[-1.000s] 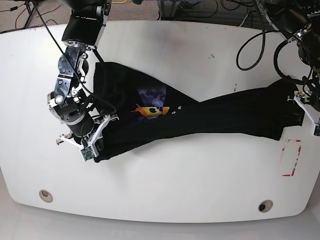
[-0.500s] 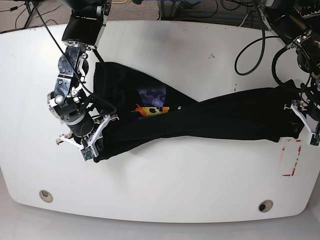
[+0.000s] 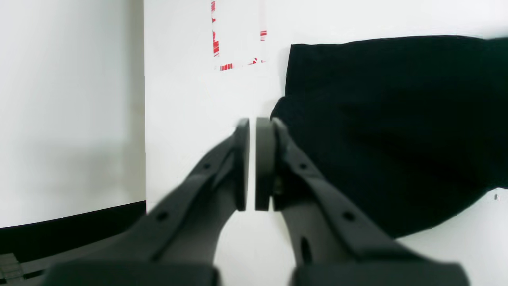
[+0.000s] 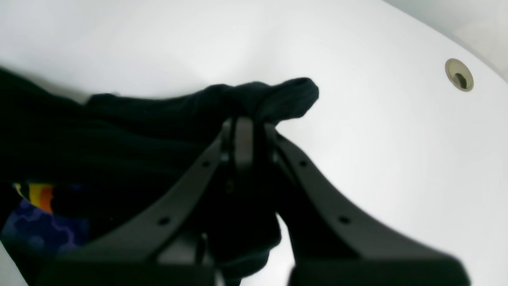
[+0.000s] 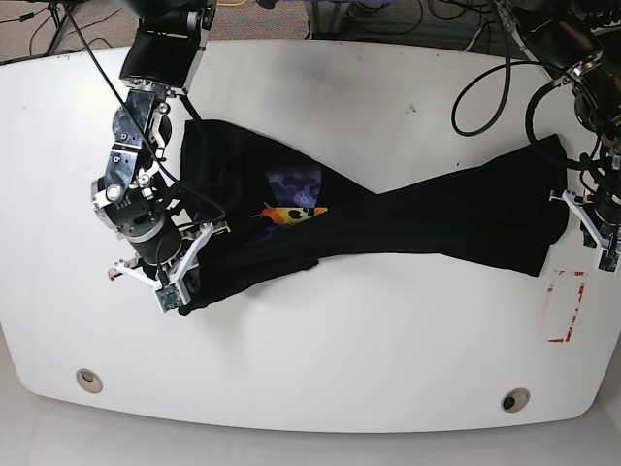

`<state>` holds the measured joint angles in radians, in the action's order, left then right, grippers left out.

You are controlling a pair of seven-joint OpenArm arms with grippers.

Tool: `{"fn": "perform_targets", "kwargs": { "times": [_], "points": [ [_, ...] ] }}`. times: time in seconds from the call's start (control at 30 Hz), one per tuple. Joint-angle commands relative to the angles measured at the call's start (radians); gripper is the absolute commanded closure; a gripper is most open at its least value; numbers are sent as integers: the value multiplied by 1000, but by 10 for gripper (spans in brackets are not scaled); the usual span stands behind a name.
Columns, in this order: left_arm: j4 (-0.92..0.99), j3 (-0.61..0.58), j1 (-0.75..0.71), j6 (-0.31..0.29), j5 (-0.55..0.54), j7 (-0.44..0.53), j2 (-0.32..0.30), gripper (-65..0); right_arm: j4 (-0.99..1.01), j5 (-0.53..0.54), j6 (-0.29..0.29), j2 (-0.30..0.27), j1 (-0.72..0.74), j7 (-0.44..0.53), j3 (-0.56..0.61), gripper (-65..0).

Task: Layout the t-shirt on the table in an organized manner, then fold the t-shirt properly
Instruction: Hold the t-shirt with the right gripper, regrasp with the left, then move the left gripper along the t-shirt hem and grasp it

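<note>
The black t-shirt lies stretched in a long rumpled band across the table. Its yellow-orange face and purple patch show left of the middle. At its left end my right gripper is shut on a pinched fold of the t-shirt. At the right end my left gripper stands shut. In the left wrist view its pads meet over bare table with no cloth between them. The t-shirt bunches against the outside of the right finger.
A red-outlined rectangle mark sits just in front of the t-shirt's right end, near the table edge. Two grommet holes lie along the front edge. Black cables loop over the table's back right.
My left gripper has gone from open to shut and shifted a little toward the back. The t-shirt's right end has moved back with it. The right arm has stayed put.
</note>
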<state>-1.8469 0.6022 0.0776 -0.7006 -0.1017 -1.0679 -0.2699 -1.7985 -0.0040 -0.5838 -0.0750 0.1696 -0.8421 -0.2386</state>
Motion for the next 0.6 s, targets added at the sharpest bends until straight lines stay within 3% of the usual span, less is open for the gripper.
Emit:
{"fn": "perform_targets", "kwargs": {
  "times": [0.0, 0.27, 0.57],
  "points": [
    [-13, 5, 12, 2, -5, 19, -16, 0, -19, 2, 6, -3, 25, 27, -3, -2],
    [14, 5, 18, 2, -5, 21, -16, -6, -19, 2, 6, -3, 23, 27, -2, -2],
    [200, 5, 97, 2, -7, 24, -16, -285, -19, 2, 6, -3, 23, 27, 0, -2]
  ]
}}
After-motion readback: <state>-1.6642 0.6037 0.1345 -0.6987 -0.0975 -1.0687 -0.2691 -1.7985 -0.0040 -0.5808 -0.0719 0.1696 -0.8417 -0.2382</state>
